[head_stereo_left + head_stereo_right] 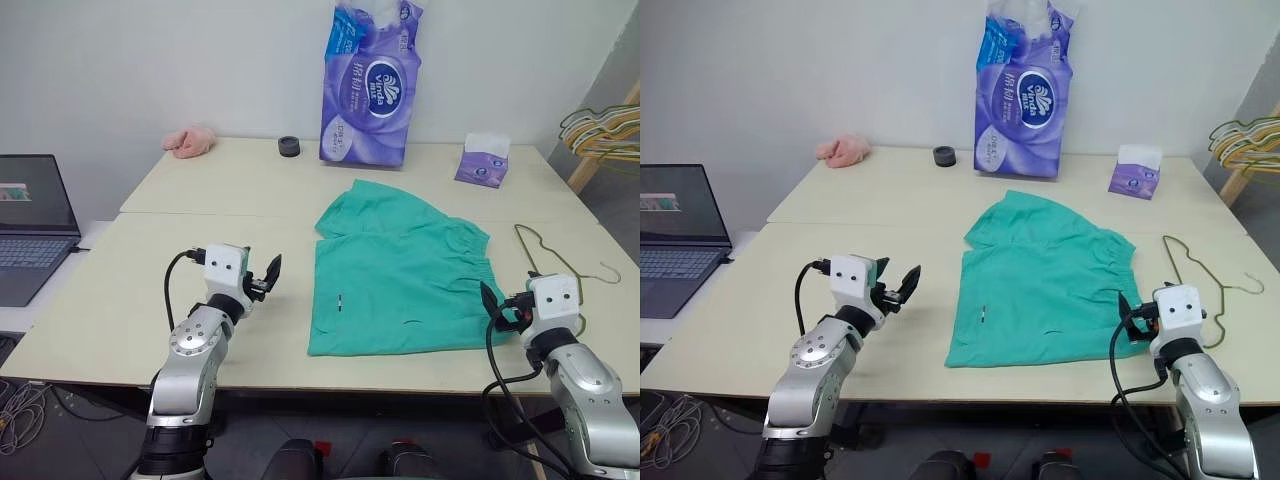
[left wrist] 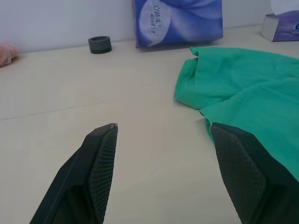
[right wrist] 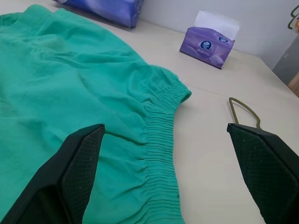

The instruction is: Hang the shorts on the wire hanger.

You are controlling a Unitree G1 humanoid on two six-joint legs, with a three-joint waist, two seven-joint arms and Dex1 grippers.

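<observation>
The teal-green shorts [image 1: 400,270] lie flat on the table's middle, their gathered waistband [image 3: 161,135] facing right. Just right of the waistband the thin olive wire hanger [image 1: 521,231] rests flat on the tabletop, and its bent end [image 3: 232,99] shows in the right wrist view. My left gripper [image 1: 264,278] hovers open above bare table, left of the shorts and apart from them. My right gripper [image 1: 498,306] is open at the shorts' lower right corner, with the waistband lying ahead between its fingers [image 3: 81,158]. Nothing is held.
At the back stand a purple tissue pack [image 1: 370,85], a small purple tissue box [image 1: 483,162], a black roll [image 1: 290,146] and a pink cloth lump [image 1: 190,141]. A laptop [image 1: 30,225] sits at the left. Coloured hangers on a wooden rack [image 1: 605,135] are at the far right.
</observation>
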